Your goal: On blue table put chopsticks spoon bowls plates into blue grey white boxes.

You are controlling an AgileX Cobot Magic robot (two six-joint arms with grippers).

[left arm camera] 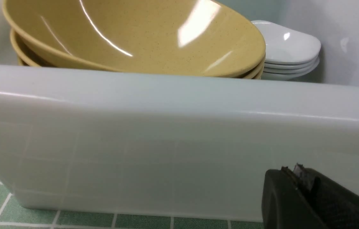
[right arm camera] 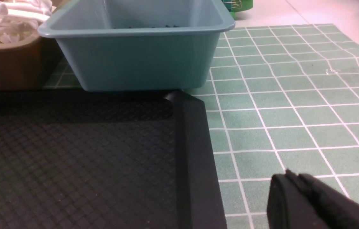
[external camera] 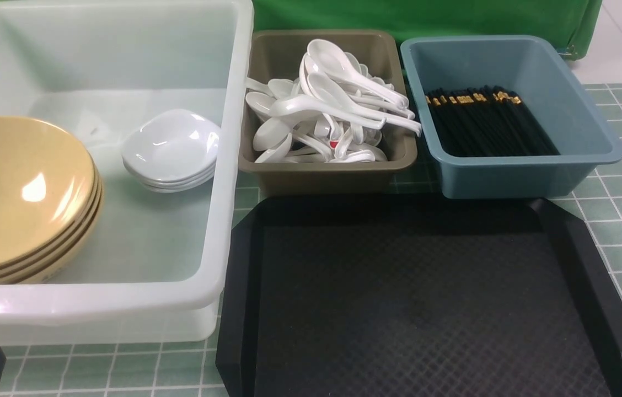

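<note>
In the front view, a stack of mustard-yellow bowls (external camera: 19, 198) is seen at the left inside the translucent white tub (external camera: 223, 182), with a stack of small white plates (external camera: 172, 149) just beside it. The left gripper (left arm camera: 297, 173) is held low outside the tub's near wall, clenched on nothing. Were it raised carelessly, the tub's rim could be caught and the tub shifted, and the tilted top bowl could be slid off its stack.

At centre, the grey-brown bin (external camera: 267, 165) is heaped with white spoons (external camera: 327, 110); several handles are laid over its right rim toward the dusty-blue bin (external camera: 581, 127), so a knock could tip them out onto the teal tiled table (external camera: 620, 220). The black chopsticks (external camera: 487, 121) are bundled flat in the blue bin, touching its floor.

The black tray (external camera: 581, 264) in front carries nothing visible, so the sorting is judged essentially finished.

At the right, the right gripper (right arm camera: 294, 178) is seen above bare tiles beside the tray's edge, its jaws all but closed and holding nothing. A sweep leftward could strike the tray rim or nudge the blue bin.
</note>
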